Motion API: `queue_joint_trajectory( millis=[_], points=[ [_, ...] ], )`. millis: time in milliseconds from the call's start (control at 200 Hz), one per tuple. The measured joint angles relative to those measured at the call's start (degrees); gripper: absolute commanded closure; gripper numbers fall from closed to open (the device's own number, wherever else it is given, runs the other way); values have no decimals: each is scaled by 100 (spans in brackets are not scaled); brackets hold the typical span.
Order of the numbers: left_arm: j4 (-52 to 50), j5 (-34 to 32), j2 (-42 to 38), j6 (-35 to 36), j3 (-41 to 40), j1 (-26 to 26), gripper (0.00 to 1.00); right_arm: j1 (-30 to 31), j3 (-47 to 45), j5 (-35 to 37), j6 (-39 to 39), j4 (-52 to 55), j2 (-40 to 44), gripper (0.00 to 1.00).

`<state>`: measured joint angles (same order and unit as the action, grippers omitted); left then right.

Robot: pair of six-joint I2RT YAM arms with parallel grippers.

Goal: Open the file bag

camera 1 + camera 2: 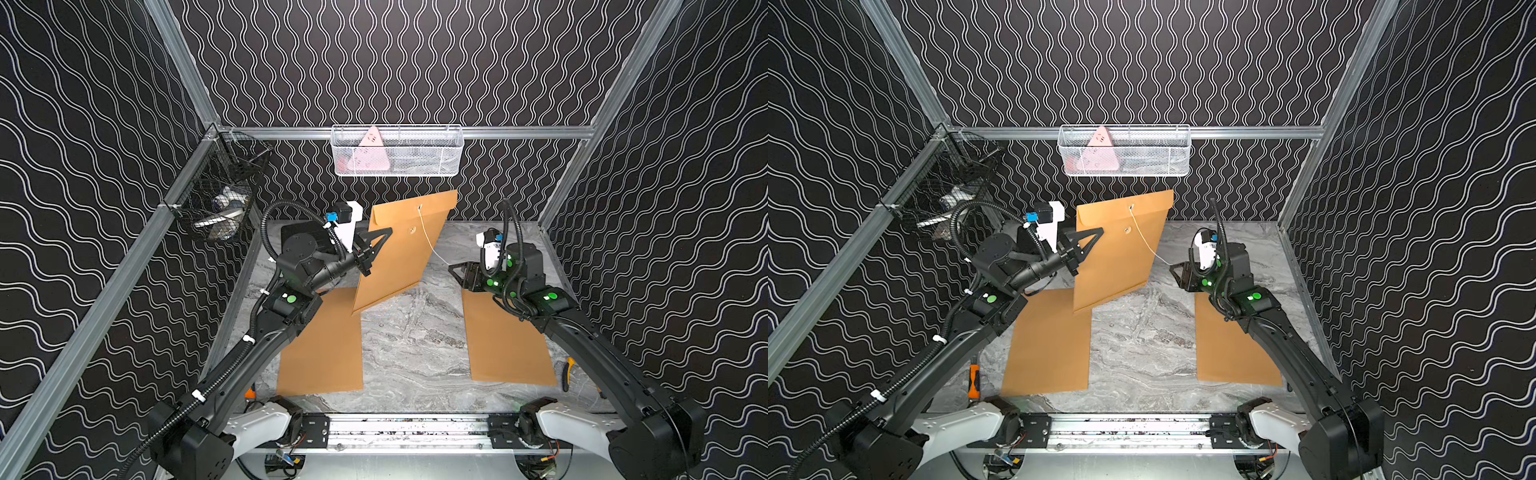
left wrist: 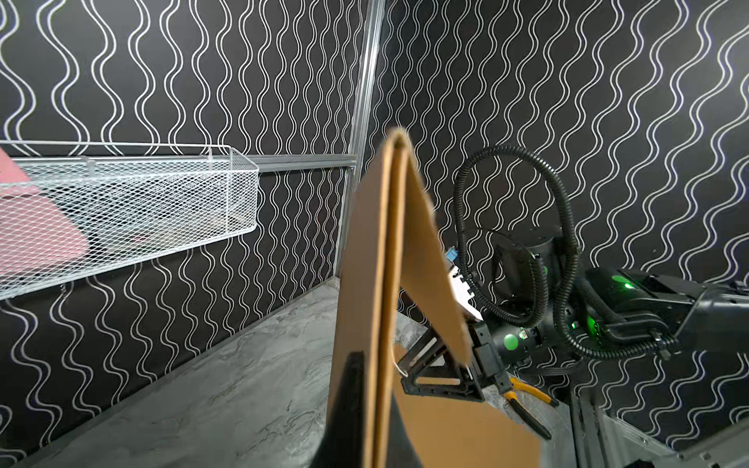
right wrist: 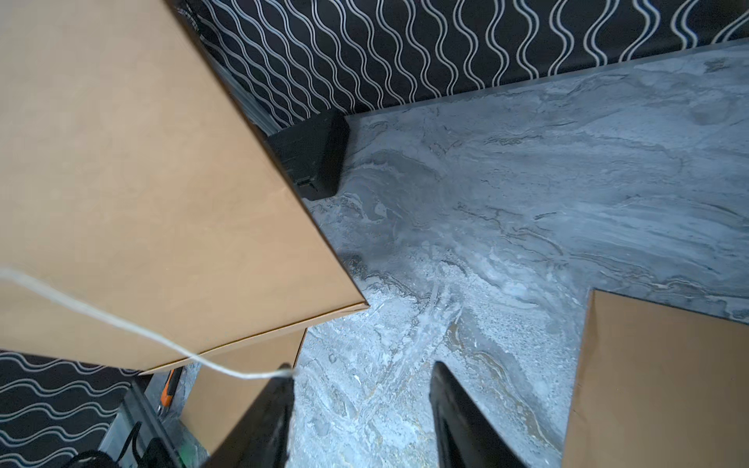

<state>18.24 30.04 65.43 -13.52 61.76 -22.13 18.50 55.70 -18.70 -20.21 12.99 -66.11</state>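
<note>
The file bag (image 1: 399,266) (image 1: 1121,266) is a brown paper envelope held tilted up above the table's back middle. My left gripper (image 1: 376,245) (image 1: 1088,245) (image 2: 375,385) is shut on its left edge, one finger on each face. In the left wrist view its flap (image 2: 425,243) stands away from the body. A thin white string (image 1: 428,237) (image 1: 1142,237) (image 3: 121,320) runs loose from the flap to my right gripper (image 1: 453,270) (image 1: 1173,268) (image 3: 360,368). That gripper is open, well above the table to the bag's right, and the string's end lies against one fingertip (image 3: 283,372).
Two more brown envelopes lie flat on the marble table, one at front left (image 1: 322,345) and one at right (image 1: 507,340), under my arms. A white wire basket (image 1: 397,151) hangs on the back wall, a black one (image 1: 220,195) on the left wall. Yellow pliers (image 1: 567,372) lie at the right edge.
</note>
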Motion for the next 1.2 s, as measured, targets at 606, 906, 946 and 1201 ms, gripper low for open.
queue_joint_trajectory(
  millis=[606,906,946,1201],
  points=[
    [-328,616,-170,745,-79,-2,100,-918,-693,-2002,-944,-2282,-142,39],
    [-291,907,-83,592,-190,-15,100,-920,-601,-2782,-1617,-3803,-680,38],
    [-271,922,-74,590,-205,-24,100,-920,-597,-2863,-1714,-3974,-758,38],
    [-175,1016,-52,444,-328,-44,100,-918,-538,-3222,-2323,-5018,-1226,38]
  ],
)
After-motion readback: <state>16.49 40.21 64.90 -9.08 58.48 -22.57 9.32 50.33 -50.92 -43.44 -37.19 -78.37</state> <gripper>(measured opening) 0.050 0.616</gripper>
